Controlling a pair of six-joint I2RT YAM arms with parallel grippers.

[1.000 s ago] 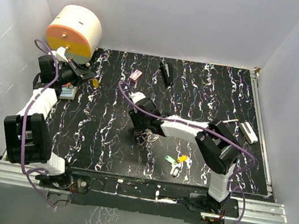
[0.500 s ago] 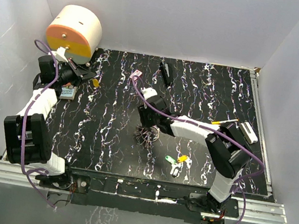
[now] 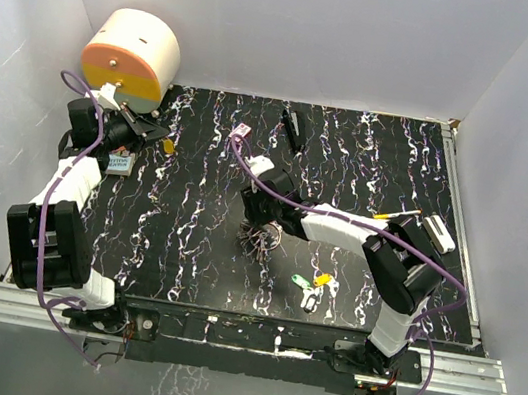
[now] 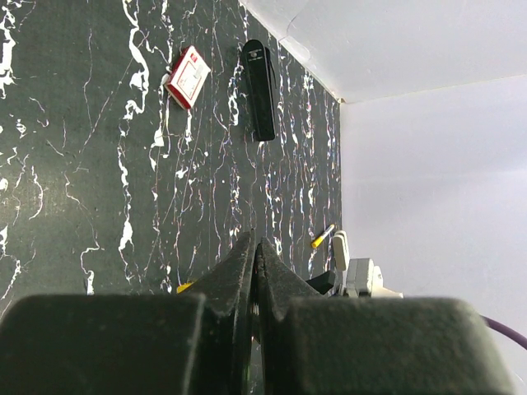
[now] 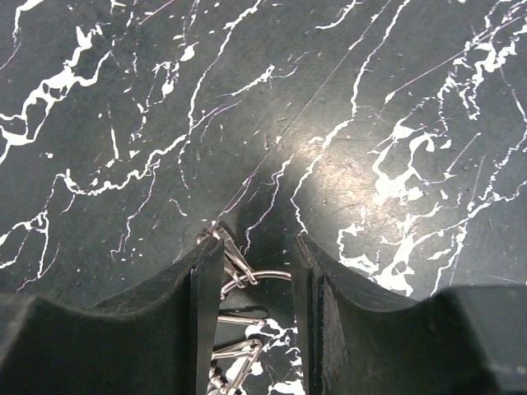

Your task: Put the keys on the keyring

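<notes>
Three small keys lie on the counter (image 3: 192,206) near its front edge: one green (image 3: 301,282), one yellow-orange (image 3: 322,279), one white (image 3: 309,302). One keyring (image 5: 239,271) lies left of them, its grey keys too bunched to count. The right gripper (image 5: 257,247) is narrowly parted, with the ring's wire between its fingers and most of the ring cut off from view. The left gripper (image 4: 254,247) is pressed closed at the far left, holding nothing visible.
</notes>
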